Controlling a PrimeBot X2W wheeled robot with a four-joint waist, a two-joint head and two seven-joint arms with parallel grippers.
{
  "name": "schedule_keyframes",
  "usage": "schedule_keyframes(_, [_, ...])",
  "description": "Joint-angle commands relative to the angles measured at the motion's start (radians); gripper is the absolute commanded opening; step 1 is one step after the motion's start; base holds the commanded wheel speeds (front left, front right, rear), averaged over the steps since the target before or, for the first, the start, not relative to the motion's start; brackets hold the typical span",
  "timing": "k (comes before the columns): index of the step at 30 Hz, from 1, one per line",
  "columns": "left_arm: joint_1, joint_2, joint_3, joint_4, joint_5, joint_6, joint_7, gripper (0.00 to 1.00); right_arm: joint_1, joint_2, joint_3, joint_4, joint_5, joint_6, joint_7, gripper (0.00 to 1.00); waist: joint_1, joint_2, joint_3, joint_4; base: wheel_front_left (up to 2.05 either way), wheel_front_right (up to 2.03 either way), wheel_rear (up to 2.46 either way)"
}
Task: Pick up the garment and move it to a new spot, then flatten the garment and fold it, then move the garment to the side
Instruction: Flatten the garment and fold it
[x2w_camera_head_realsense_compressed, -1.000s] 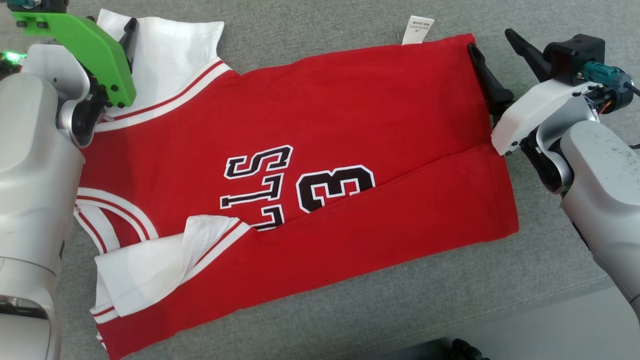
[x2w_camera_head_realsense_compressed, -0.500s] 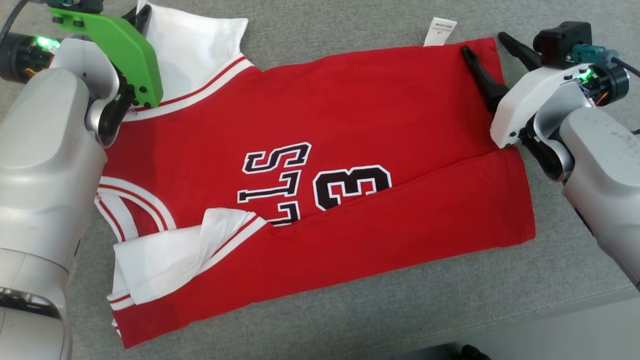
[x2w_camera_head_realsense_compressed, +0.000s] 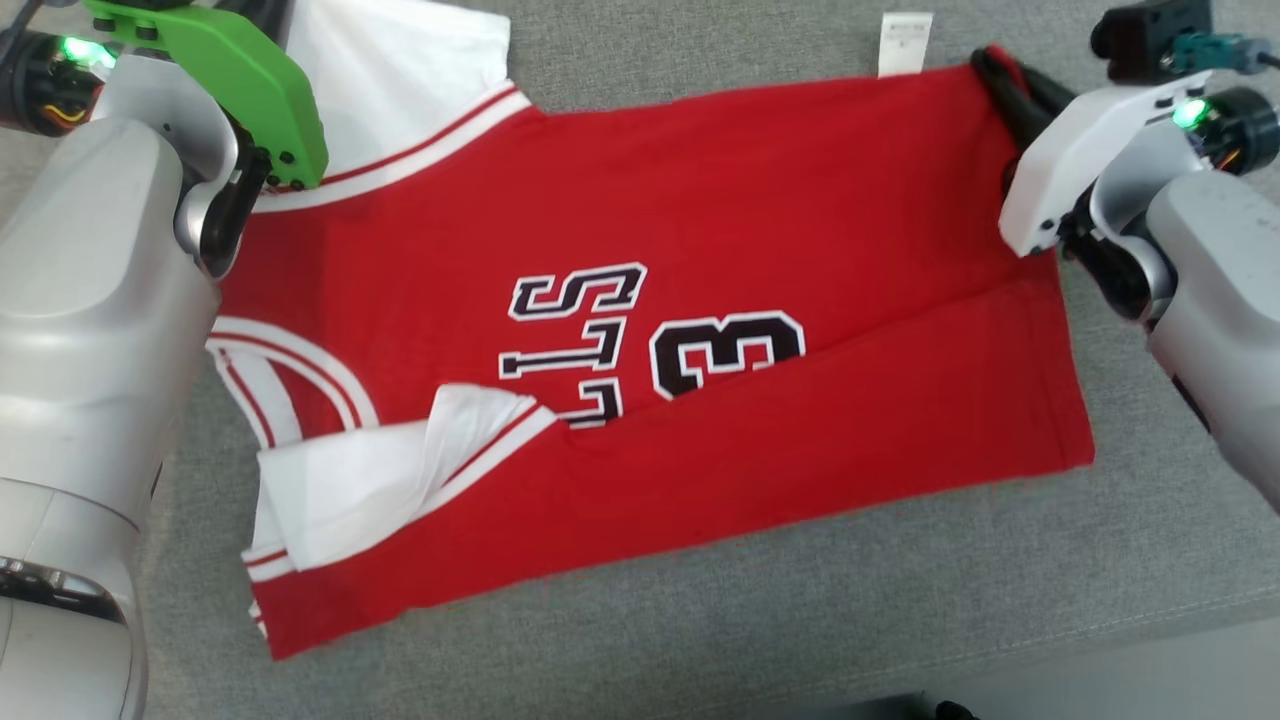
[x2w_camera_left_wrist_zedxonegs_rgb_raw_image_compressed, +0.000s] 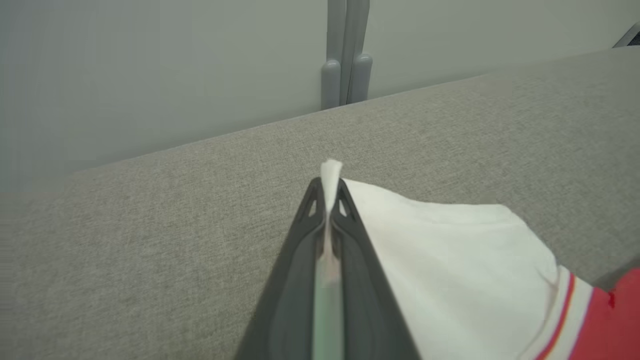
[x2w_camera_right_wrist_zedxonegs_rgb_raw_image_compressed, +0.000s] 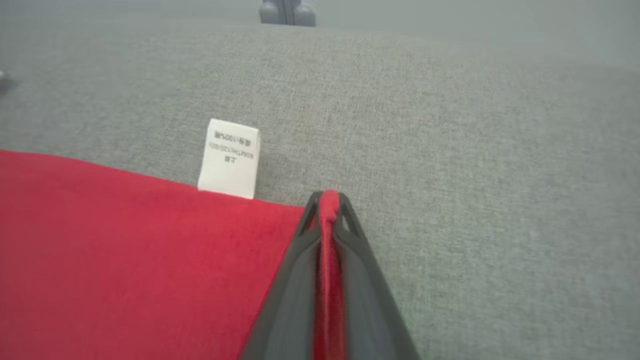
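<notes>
The garment (x2w_camera_head_realsense_compressed: 700, 230) is a red jersey with white sleeves and black lettering, spread across the grey cloth surface, its near long side folded over. My left gripper (x2w_camera_left_wrist_zedxonegs_rgb_raw_image_compressed: 330, 192) is shut on the edge of the far white sleeve (x2w_camera_left_wrist_zedxonegs_rgb_raw_image_compressed: 450, 265), at the upper left of the head view. My right gripper (x2w_camera_right_wrist_zedxonegs_rgb_raw_image_compressed: 327, 200) is shut on the far red hem corner (x2w_camera_head_realsense_compressed: 1000, 75), beside the white care label (x2w_camera_right_wrist_zedxonegs_rgb_raw_image_compressed: 230, 157). In the head view the right gripper (x2w_camera_head_realsense_compressed: 990, 65) sits at the upper right, its two fingers pressed together with red cloth between them.
Grey cloth surface (x2w_camera_head_realsense_compressed: 800, 620) runs all round the jersey; its near edge (x2w_camera_head_realsense_compressed: 1150, 610) crosses the lower right of the head view. A grey post (x2w_camera_left_wrist_zedxonegs_rgb_raw_image_compressed: 345, 55) stands against the wall behind the far edge. The other white sleeve (x2w_camera_head_realsense_compressed: 370, 480) lies folded over at the near left.
Both grippers have closed on the far edge: the left on the white sleeve first, the right on the red hem corner after. The head camera has shifted, so the picture slid right.
</notes>
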Motion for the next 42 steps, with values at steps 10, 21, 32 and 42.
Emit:
schedule_keyframes(10, [0.056, -0.028, 0.002, -0.006, -0.006, -0.001, -0.168, 0.0, 0.014, 0.039, 0.013, 0.087, -0.025, -0.001, -0.168, 0.0, -0.0001, 0.0, -0.064, 0.03, 0.0, 0.0, 0.0])
schedule_keyframes(21, [0.334, -0.001, 0.034, -0.224, 0.001, 0.054, -0.248, 0.0, 0.185, 0.017, -0.129, -0.008, -0.14, -0.001, -0.212, 0.0, -0.0001, 0.0, -0.14, 0.05, 0.0, 0.0, 0.0])
schedule_keyframes(32, [0.7, 0.049, 0.132, -0.656, 0.055, 0.18, -0.248, 0.0, 0.426, 0.047, -0.369, -0.165, -0.332, -0.001, -0.213, 0.0, -0.0001, 0.0, -0.183, 0.075, 0.0, 0.0, 0.0])
schedule_keyframes(42, [0.937, 0.033, 0.168, -0.846, 0.061, 0.248, -0.248, 0.0, 0.593, 0.087, -0.524, -0.268, -0.401, -0.001, -0.213, 0.0, -0.0001, 0.0, -0.225, 0.098, 0.0, 0.0, 0.0])
